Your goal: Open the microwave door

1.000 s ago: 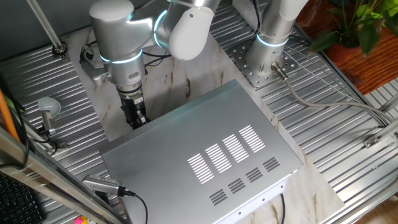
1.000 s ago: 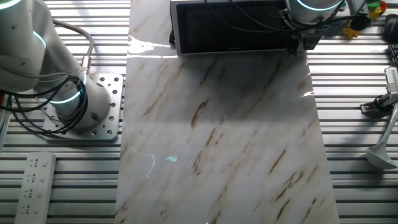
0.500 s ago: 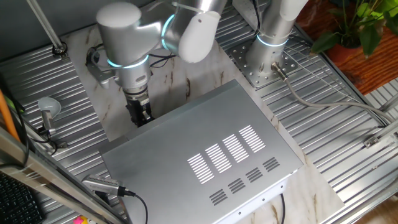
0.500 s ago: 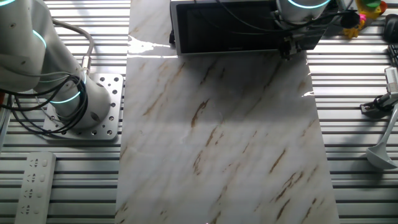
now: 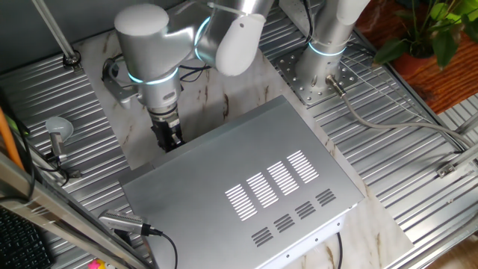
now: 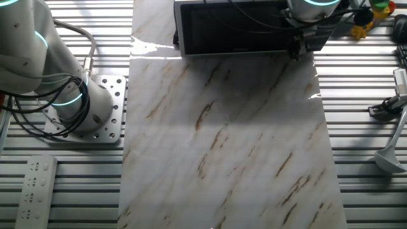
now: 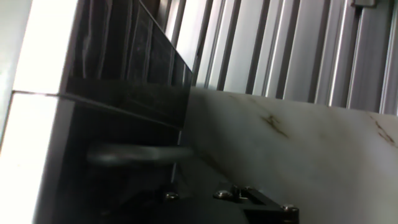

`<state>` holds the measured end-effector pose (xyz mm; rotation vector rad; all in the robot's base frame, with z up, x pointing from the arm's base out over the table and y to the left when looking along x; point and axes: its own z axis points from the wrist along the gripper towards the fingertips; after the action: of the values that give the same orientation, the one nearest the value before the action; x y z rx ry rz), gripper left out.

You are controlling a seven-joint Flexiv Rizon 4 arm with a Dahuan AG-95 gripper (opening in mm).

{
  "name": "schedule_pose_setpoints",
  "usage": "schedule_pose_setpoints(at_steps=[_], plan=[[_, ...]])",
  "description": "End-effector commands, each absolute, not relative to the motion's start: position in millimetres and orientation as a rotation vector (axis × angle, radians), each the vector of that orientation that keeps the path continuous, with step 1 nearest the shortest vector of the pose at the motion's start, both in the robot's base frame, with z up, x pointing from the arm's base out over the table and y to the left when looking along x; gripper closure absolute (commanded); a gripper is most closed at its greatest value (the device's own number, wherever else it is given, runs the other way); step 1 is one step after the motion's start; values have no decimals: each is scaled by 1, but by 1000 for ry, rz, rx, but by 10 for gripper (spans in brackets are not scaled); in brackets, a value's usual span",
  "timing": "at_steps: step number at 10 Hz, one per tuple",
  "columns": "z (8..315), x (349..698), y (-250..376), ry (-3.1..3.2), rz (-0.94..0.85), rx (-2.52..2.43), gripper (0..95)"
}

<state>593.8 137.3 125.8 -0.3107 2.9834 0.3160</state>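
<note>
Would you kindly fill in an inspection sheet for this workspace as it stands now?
Surface: marble-patterned board on ribbed metal table.
Job's things: silver-grey slotted microwave; its black glassy door looks closed.
Clutter: white power strip, metal ladle, black-handled tool.
Gripper: black two-finger gripper at the door's edge; jaws' state unclear.
Cables: black cables at the arm base; grey hose.
Surroundings: green plant.

Gripper (image 5: 168, 140) pointing down, jaws seemingly closed
</note>
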Motion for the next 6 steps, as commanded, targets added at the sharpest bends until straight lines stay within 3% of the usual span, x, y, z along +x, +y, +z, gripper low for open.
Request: schedule_pose_setpoints(at_steps=[1,6], plan=[[130,593,139,2985,324,-304,570],[135,605,145,2942,287,-345,570]])
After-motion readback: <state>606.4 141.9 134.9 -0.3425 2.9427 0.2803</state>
